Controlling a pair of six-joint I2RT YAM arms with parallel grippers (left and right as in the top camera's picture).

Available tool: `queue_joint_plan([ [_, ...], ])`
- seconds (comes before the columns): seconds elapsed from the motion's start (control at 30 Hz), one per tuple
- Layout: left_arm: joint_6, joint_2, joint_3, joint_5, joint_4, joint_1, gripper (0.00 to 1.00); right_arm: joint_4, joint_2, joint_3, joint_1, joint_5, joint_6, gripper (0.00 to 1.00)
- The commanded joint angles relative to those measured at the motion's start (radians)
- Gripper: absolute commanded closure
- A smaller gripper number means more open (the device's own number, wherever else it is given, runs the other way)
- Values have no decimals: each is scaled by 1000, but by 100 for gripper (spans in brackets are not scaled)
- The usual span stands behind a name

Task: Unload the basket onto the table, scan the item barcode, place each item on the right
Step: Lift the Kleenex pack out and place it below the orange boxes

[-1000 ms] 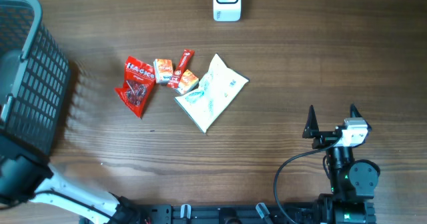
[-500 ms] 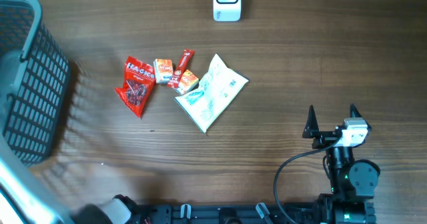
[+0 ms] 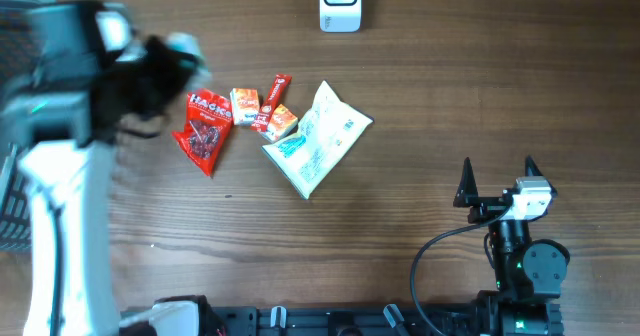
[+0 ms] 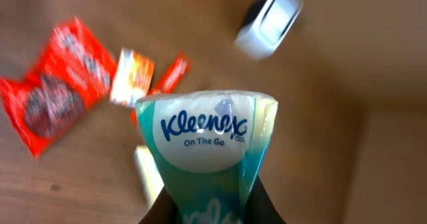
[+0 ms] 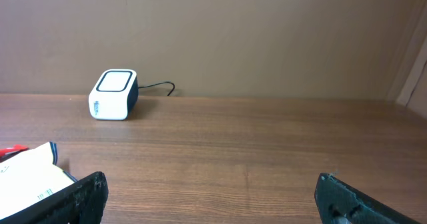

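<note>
My left gripper (image 4: 210, 207) is shut on a teal and white Kleenex tissue pack (image 4: 207, 134), held up above the table with its printed front facing the wrist camera; no barcode shows. In the overhead view the left arm is a blur at the upper left, with the pack (image 3: 186, 48) at its tip. The white barcode scanner (image 3: 340, 4) stands at the table's far edge, also in the left wrist view as the scanner (image 4: 270, 21), beyond the pack. My right gripper (image 3: 497, 176) stands open and empty at the lower right, far from both.
A red snack bag (image 3: 203, 126), small orange packets (image 3: 245, 106), a red stick pack (image 3: 276, 91) and a white pouch (image 3: 318, 138) lie mid-table. A dark mesh basket (image 3: 10, 211) is at the left edge, mostly behind the left arm.
The left arm has swept up from the lower left by the basket to the upper left over the table, moving fast and blurred. The right arm has not moved.
</note>
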Motion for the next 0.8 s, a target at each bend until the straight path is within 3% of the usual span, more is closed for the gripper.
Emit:
queue_joint_plan([
  [0.0, 44, 129, -77, -127, -9, -165, 96, 2, -7, -2, -5, 14, -4, 0],
  [0.17, 37, 365, -139, -242, 41, -303, 96, 2, -7, -2, -5, 14, -4, 0],
  [0.37, 38, 538, -139, -262, 42, -305, 94, 2, -7, -2, -5, 14, -4, 0],
  [0.4, 38, 555, -139, -263, 39, -302, 84, 2, -7, -2, -5, 14, -4, 0],
  [0.47, 41, 573, -139, -267, 35, -296, 32, 2, -7, -2, -5, 14, -4, 0],
  [0.5, 50, 573, -139, -267, 35, -291, 24, 2, -7, -2, -5, 14, -4, 0],
  [0.6, 95, 559, -124, -267, 9, -266, 13, 2, -7, -2, -5, 14, -4, 0],
  [0.77, 94, 505, -2, -266, -154, -185, 9, 2, -7, -2, -5, 14, -4, 0],
])
